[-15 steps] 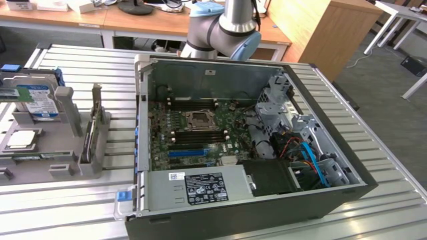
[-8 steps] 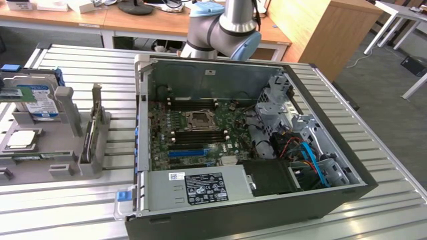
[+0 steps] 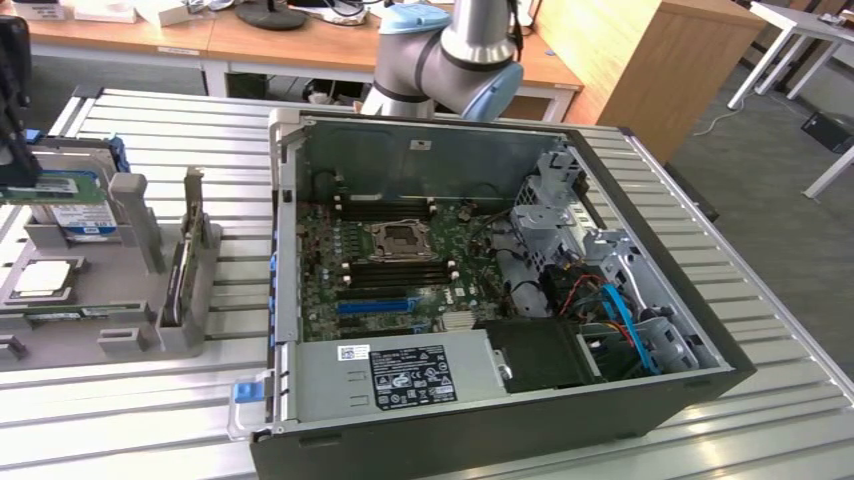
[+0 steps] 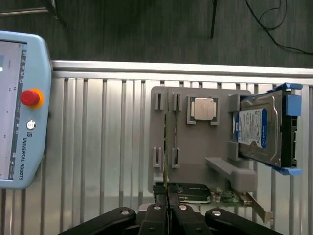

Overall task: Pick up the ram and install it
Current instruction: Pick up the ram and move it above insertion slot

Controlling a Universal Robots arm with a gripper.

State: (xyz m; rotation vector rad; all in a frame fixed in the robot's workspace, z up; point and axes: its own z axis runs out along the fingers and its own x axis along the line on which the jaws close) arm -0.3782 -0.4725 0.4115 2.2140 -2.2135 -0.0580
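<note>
The ram (image 3: 54,188) is a thin green stick with a white label. It hangs over the grey holder (image 3: 134,300) at the exterior view's left. My gripper (image 3: 16,178) comes down onto it from above and is shut on its upper edge. In the wrist view the ram (image 4: 167,137) is seen edge-on as a thin line running out from the shut gripper (image 4: 167,198) across the holder (image 4: 195,161). The open computer case (image 3: 441,140) lies in the middle of the table, well to the right of the gripper. Black memory slots (image 3: 400,262) sit on its motherboard by the processor socket.
The holder also carries a blue-labelled hard drive (image 4: 259,127), a silver processor chip (image 4: 203,107) and an upright card (image 3: 187,250). A teach pendant (image 4: 22,107) lies beside it on the slatted metal table (image 3: 774,330). A blue slot (image 3: 374,305) and cables lie inside the case.
</note>
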